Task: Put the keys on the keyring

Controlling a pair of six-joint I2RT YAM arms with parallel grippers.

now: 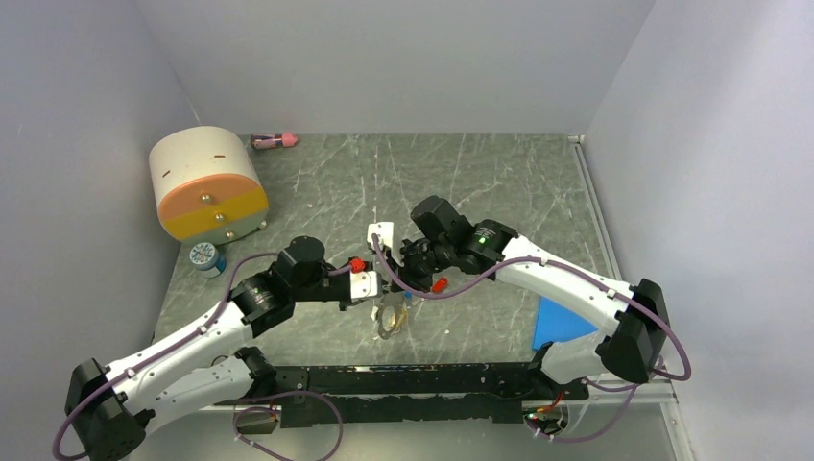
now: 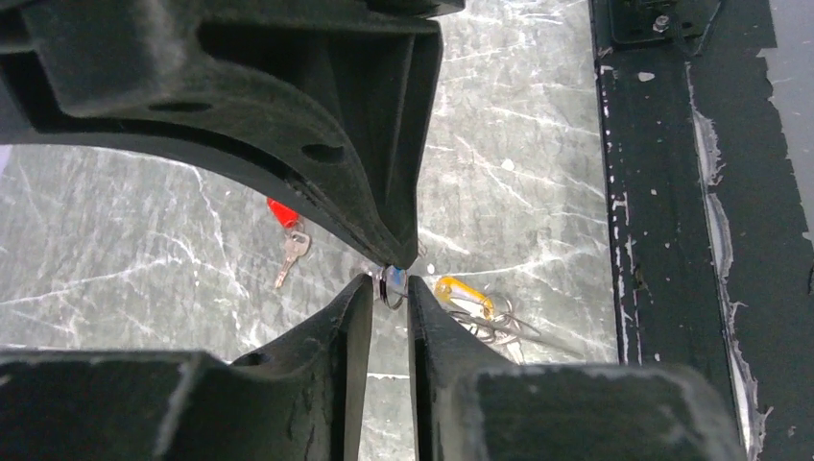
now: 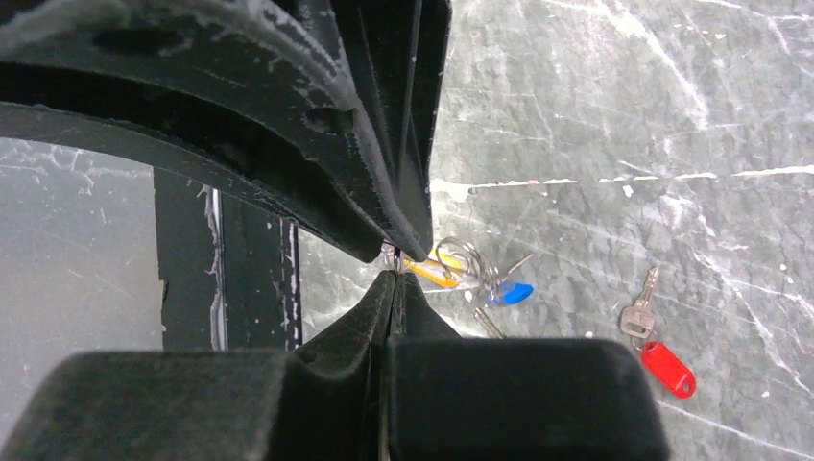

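Table centre: blocked. Left gripper (image 2: 389,285) and right gripper (image 3: 389,257) meet tip to tip, only the right one pinched on the keyring (image 1: 391,319); red-tagged key (image 3: 660,360) lies just beside.
Far left: small chest of drawers, small jar (image 1: 205,257) (both near the wall).
Near right: flat blue sheet (image 1: 562,322).
Near edge: black rail (image 1: 403,379).
Far half of table (image 1: 480,182): open room.

table (image 1: 499,192): grey marbled | small chest of drawers far left | red-tagged key (image 3: 667,368) | blue sheet (image 1: 562,324) right
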